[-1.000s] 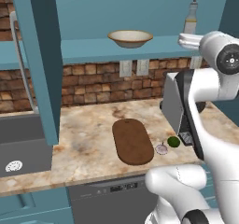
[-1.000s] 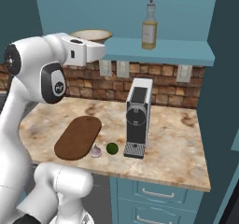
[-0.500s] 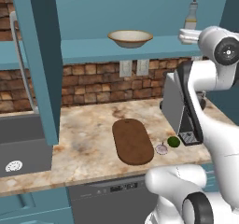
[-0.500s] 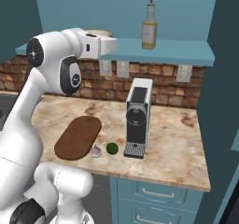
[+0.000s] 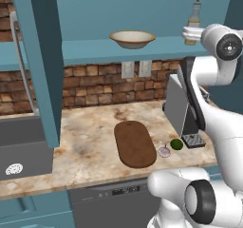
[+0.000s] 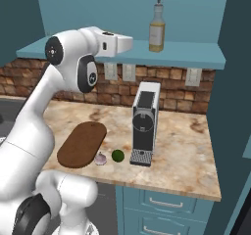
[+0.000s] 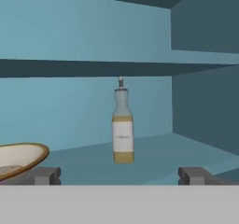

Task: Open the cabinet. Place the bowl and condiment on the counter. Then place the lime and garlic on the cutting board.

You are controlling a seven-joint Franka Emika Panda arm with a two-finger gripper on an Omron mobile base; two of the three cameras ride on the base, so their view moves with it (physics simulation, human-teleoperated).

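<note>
The teal cabinet (image 5: 40, 65) stands open. On its lower shelf sits the bowl (image 5: 132, 38), and the condiment (image 5: 194, 20) stands to its right. My gripper (image 7: 119, 176) is open at shelf height, level with the front edge of the shelf. It faces the condiment (image 7: 123, 127), which stands upright between and beyond the fingertips, with the bowl (image 7: 18, 157) off to the left. From the right base view the gripper (image 6: 130, 43) is a short way left of the condiment (image 6: 157, 26). On the counter (image 5: 90, 137) the lime (image 5: 176, 144) and garlic (image 5: 164, 151) lie just right of the cutting board (image 5: 135, 143).
A grey coffee machine (image 6: 145, 121) stands on the counter right of the lime (image 6: 117, 155) and garlic (image 6: 100, 158). A sink basin (image 5: 19, 151) lies at the far left. The open cabinet door juts out on the left. Brick backsplash with outlets runs behind.
My hand has risen and swung right along the shelf, from in front of the bowl towards the condiment. The jaws stay open. Nothing on the counter moved.
</note>
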